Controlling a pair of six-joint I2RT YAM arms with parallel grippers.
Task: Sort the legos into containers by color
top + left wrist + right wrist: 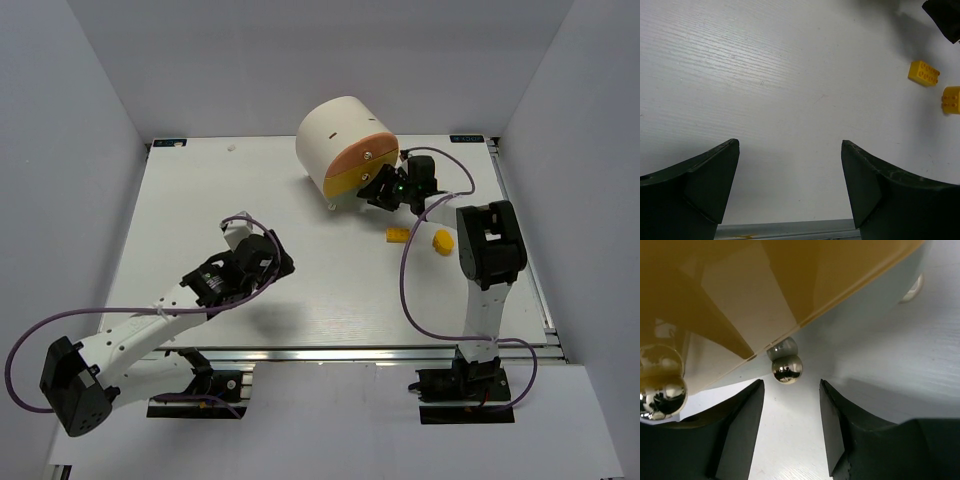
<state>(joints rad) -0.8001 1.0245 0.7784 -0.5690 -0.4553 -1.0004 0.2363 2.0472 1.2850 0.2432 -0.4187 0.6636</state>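
Note:
The cream-white drum (335, 135) lies at the table's back, its round face split into orange, yellow and pale segments. My right gripper (378, 190) is open right at the pale bottom drawer's face. In the right wrist view a small metal knob (787, 368) sits just ahead of the open fingertips, not gripped. Two yellow legos (397, 236) (441, 242) lie on the table near the right arm; both show in the left wrist view (923, 73) (951, 99). My left gripper (283, 262) is open and empty over bare table.
A second metal knob (663, 391) shows at the left in the right wrist view. The table's front metal rail (790, 229) lies just below my left fingers. Grey walls enclose the table on three sides.

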